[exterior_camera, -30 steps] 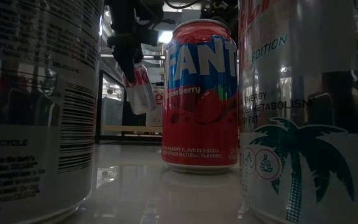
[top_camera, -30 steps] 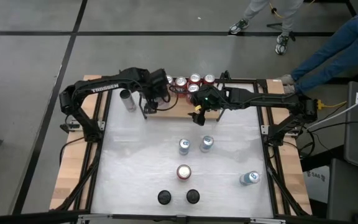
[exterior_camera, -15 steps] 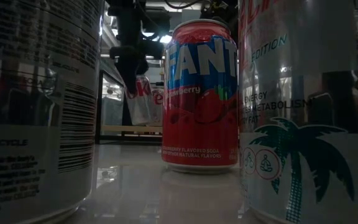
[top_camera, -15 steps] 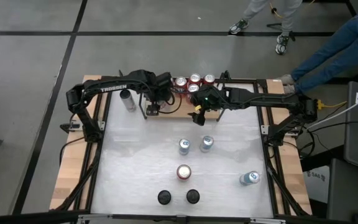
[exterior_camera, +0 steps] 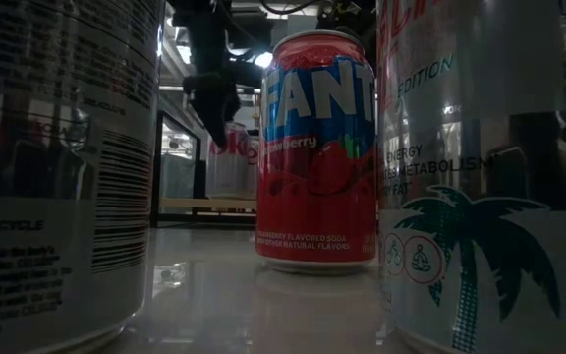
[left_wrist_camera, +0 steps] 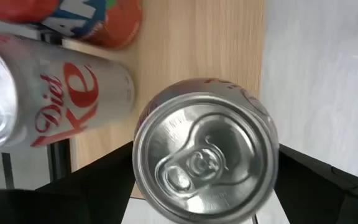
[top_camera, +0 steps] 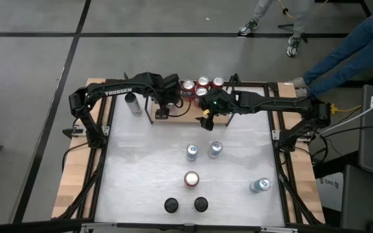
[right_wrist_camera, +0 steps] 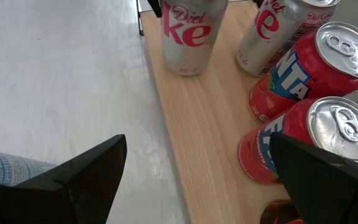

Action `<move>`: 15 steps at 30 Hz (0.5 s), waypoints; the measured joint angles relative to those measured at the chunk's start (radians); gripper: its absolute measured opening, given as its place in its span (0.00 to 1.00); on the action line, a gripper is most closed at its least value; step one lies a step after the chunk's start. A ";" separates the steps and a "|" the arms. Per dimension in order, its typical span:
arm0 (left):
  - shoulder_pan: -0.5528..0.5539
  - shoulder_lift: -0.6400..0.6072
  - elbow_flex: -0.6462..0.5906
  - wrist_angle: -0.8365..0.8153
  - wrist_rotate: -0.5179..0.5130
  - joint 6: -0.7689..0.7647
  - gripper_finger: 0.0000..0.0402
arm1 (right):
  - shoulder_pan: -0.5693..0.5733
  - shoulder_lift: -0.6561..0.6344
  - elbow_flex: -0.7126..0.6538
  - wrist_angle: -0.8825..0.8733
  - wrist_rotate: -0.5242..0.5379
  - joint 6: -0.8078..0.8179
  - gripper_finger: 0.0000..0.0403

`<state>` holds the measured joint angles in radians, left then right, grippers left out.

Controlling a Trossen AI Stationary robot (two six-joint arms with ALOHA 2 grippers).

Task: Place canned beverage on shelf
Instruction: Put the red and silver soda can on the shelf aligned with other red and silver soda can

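Change since a second ago is plain in the low view: the Diet Coke can [exterior_camera: 227,157], which hung tilted and clear of the board, now stands upright on the shelf [top_camera: 185,109], just left of the cans already there. The left arm came down slightly during the first half of that second and has held its place since.

On the tabletop just left of the shelf board, a lone silver can [top_camera: 132,103] stands apart from the rest. Next comes the left gripper [top_camera: 162,107], above the newly set can; the left wrist view looks down on that can's silver top with both dark fingers [left_wrist_camera: 98,180] beside it, loosened, though whether they touch the can cannot be told. Beside it stands another can with "Diet" and red "ke" lettering [left_wrist_camera: 55,99]. At the middle of the shelf the red-topped cans [top_camera: 203,83] cluster together; the right wrist view shows blue "NTA" lettering on one of them [right_wrist_camera: 303,71].

Right of centre, the right gripper [top_camera: 208,120] waits above the tabletop [top_camera: 141,168] just in front of the shelf, fingers spread wide and empty.

Nearer the front, a red can reads "FANT", "Strawberry" [exterior_camera: 315,162].
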<state>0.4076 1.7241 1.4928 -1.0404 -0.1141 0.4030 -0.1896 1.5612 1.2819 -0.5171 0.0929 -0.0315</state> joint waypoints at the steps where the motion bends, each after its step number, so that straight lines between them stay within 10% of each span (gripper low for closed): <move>1: 0.000 0.000 0.000 0.005 -0.001 0.000 0.82 | 0.000 0.000 0.000 0.000 0.000 0.000 0.95; 15: 0.004 0.000 0.000 0.080 -0.043 0.011 0.81 | 0.000 0.000 0.000 0.000 0.000 0.000 0.95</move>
<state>0.4118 1.7241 1.4929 -0.9601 -0.1570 0.4138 -0.1894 1.5612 1.2819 -0.5175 0.0929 -0.0315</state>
